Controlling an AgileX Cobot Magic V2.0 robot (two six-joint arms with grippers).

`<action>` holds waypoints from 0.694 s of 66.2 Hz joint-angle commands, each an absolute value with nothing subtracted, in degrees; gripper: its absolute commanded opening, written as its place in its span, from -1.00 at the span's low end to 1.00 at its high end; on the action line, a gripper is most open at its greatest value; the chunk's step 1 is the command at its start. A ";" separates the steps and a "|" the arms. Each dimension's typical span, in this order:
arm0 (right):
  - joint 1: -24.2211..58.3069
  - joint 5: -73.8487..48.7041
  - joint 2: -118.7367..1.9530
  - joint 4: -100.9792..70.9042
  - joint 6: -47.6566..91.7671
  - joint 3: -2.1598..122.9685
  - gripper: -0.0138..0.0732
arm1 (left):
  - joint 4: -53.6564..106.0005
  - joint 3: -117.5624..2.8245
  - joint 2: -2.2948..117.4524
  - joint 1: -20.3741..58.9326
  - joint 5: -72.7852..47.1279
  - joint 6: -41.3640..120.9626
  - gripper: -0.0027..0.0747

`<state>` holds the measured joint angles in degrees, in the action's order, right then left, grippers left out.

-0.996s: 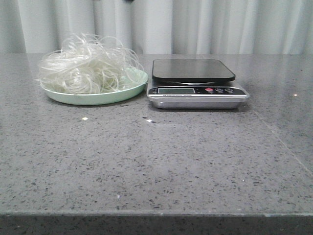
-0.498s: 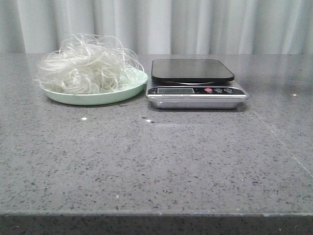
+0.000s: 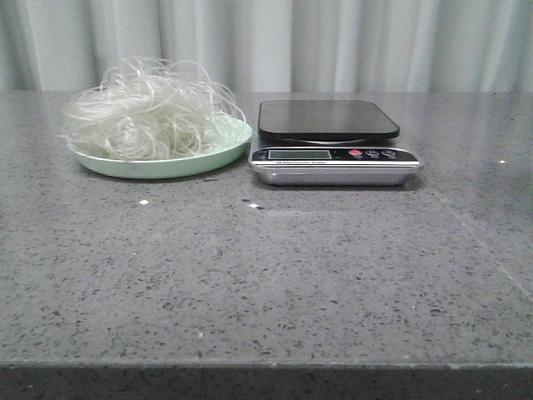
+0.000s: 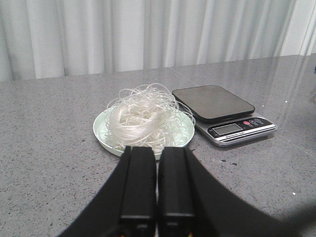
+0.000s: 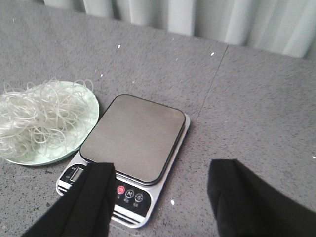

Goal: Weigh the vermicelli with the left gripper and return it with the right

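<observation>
The vermicelli (image 3: 146,112) is a fluffy mound of thin white strands on a pale green plate (image 3: 221,157) at the table's back left. It also shows in the left wrist view (image 4: 143,118) and the right wrist view (image 5: 34,118). A kitchen scale (image 3: 333,142) with a bare dark platform stands right of the plate. My left gripper (image 4: 157,150) is shut and empty, short of the plate's near rim. My right gripper (image 5: 160,170) is open and empty above the scale's button panel (image 5: 129,192). Neither gripper shows in the front view.
The grey speckled table (image 3: 266,275) runs to a front edge near the camera. A pale curtain (image 3: 333,42) hangs behind the table. The scale's display (image 4: 232,128) faces the front.
</observation>
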<state>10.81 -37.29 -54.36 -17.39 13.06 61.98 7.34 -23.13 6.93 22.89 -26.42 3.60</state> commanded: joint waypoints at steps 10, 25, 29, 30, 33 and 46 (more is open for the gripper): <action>10.39 -25.98 -36.05 -18.28 13.91 45.66 0.49 | 8.09 -24.55 7.52 22.85 -21.96 3.37 -0.60; 10.39 -15.44 -16.89 -18.28 13.91 29.80 0.49 | 8.09 -24.55 7.52 22.85 -21.89 3.37 -0.60; 10.39 -13.47 -12.50 -18.28 13.91 26.96 0.49 | 8.09 -24.55 7.52 22.85 -21.89 3.37 -0.60; 10.39 -12.80 -11.68 -18.28 13.91 26.04 0.49 | 8.09 -24.55 7.52 22.85 -21.89 3.37 -0.60; 10.39 -11.64 -9.50 -18.28 13.91 24.42 0.49 | 8.09 -24.55 7.52 22.85 -21.89 3.37 -0.60; 10.39 -12.56 -6.16 -18.22 13.91 21.61 0.26 | 8.09 -24.55 7.52 22.85 -21.89 3.37 -0.60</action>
